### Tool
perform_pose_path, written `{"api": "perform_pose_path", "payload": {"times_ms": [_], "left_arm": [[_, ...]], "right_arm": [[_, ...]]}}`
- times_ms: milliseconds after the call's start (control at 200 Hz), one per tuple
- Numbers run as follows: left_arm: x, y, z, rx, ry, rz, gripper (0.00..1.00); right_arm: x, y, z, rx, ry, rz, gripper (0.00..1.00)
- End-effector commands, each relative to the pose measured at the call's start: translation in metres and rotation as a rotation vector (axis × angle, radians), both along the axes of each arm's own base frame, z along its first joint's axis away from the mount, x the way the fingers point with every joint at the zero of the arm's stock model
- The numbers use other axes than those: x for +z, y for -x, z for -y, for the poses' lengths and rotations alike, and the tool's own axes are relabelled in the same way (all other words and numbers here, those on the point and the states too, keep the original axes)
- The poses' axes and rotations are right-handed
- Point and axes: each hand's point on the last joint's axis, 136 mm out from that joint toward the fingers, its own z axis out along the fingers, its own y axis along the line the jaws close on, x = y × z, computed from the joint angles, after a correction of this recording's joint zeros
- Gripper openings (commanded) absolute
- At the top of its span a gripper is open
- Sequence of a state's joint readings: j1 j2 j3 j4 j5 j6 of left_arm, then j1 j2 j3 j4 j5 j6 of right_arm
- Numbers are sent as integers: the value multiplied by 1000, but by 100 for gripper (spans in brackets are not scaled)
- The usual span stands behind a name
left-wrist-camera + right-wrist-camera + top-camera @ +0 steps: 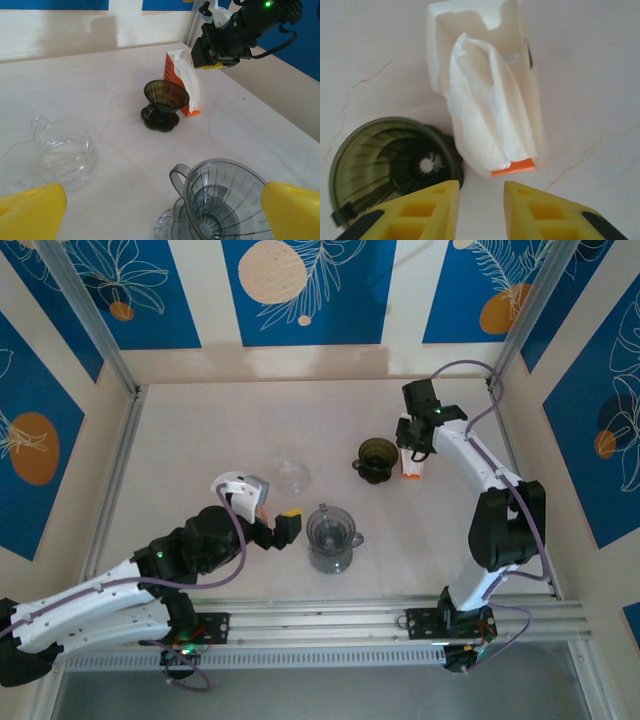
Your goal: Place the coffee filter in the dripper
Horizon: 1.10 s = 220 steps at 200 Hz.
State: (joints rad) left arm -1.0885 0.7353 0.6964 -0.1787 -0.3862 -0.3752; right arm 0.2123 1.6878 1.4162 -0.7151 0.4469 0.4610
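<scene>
coffee filter (485, 120) lies just beyond right gripper (481, 205).

The dripper (390, 160) is showing a dark, see-through olive green with fine ribs inside, while the coffee filters (490, 120) are showing plain white, sitting in a white box (171, 67) with an orange side and base. The left gripper (161, 210) and right gripper (480, 205) are both wearing bright yellow fingers, and the table (200, 440) is showing off-white with faint brown veins. The back wall (300, 290) is carrying blue panels with white line-drawn leaves and peach and orange discs, split by cream stripes
</scene>
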Motion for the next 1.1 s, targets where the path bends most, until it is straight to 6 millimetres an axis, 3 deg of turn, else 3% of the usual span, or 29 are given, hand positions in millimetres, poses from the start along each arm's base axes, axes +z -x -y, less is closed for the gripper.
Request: {"api": "perform_pose_path", "payload": {"times_ms": [0,360,1095], "left_arm": [[5,-1,1,-9,-5,26,100],[1,-3,4,-8,-23,26,100],[0,-5,6,-3,-33,25,100]], "right_arm": [[6,-17,9,-21,12,28,30],[-3,-40,16,-47,-4,13,29],[-24,-51,13,-44,-26,-21,21]]}}
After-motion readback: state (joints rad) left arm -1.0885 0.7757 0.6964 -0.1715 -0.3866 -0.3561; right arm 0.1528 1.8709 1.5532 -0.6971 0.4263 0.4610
